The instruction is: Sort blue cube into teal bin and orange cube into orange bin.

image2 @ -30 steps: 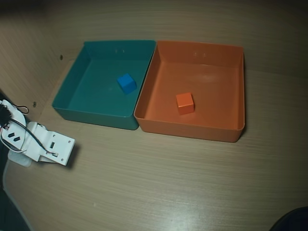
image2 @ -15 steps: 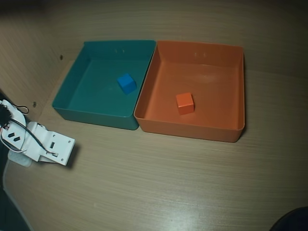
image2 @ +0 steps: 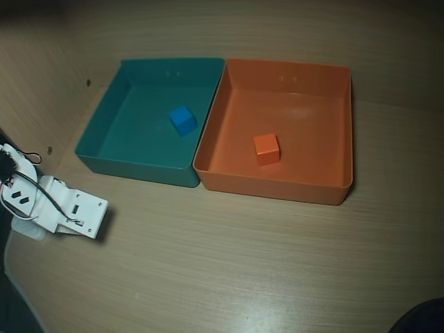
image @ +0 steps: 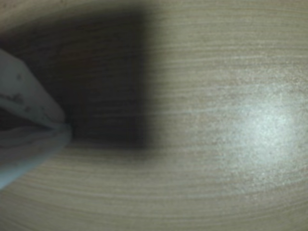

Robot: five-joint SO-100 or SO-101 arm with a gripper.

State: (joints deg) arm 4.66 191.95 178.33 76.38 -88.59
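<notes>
Both cubes sit in their matching bins, and the arm is parked low at the near-left corner.

Nearest the camera, the white plastic two-finger hand [image2: 83, 220] rests down on the pale wood-grain surface [image2: 243, 263], well apart from the bins; in the wrist view its pale fingers [image: 29, 122] meet at a point with nothing between them, so it looks clenched and empty. Farther back, the small plain orange cube [image2: 266, 149] lies on the floor of the large shallow orange plastic bin [image2: 277, 186], and the small bright blue cube [image2: 183, 120] lies inside the large shallow teal-green plastic bin [image2: 132, 166], the two bins touching side by side. Sorting looks finished to me; no further pick seems called for, only holding clear of the bins.
</notes>
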